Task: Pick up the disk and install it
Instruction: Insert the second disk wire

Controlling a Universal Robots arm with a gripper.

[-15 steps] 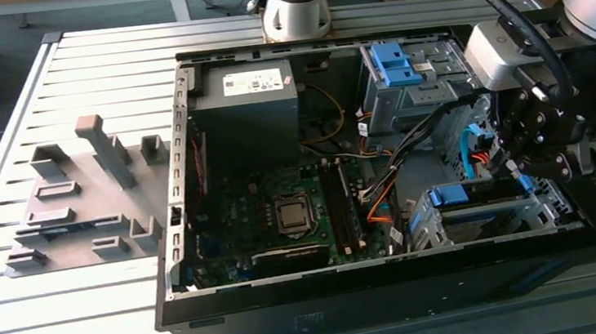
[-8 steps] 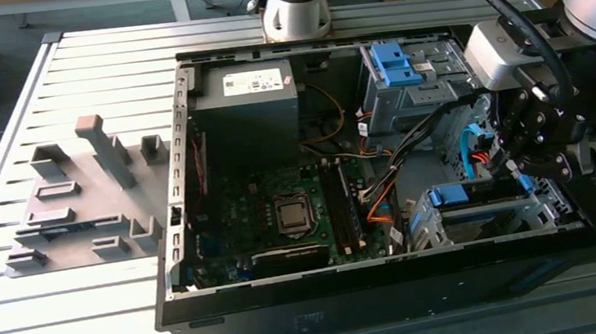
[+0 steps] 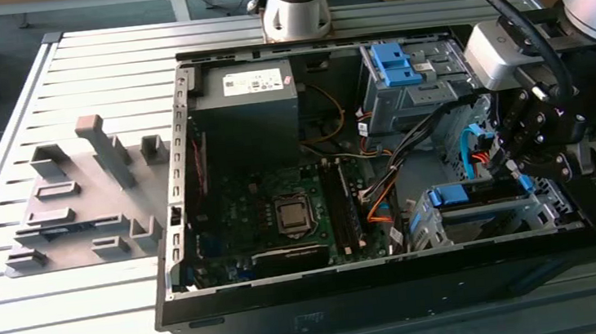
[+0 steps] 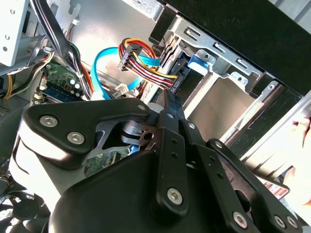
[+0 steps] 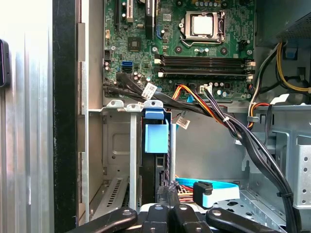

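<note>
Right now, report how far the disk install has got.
Looks done: the disk, seen by its blue frame, already sits in the drive cage inside the computer case. In hand: the gripper hangs close over that cage; contact with the disk cannot be told. Left: full seating is unconfirmed, and the blue data cable lies beside the cage, apparently unplugged.

In the second wrist view the black pincer (image 4: pixel 167 104) filled the foreground, its linked arms and screw heads large, the two fingers (image 4: pixel 171 116) pressed together into a narrow tip. Just past that tip lay a bundle of red, yellow and black wires (image 4: pixel 146 68) ending in a black plug, beside a flat blue cable (image 4: pixel 104 73). Beyond them stood a silver metal drive cage (image 4: pixel 218 53) with a blue plastic tab (image 4: pixel 199 60), under the case's black edge. A green circuit board (image 4: pixel 60 82) showed farther off.
</note>
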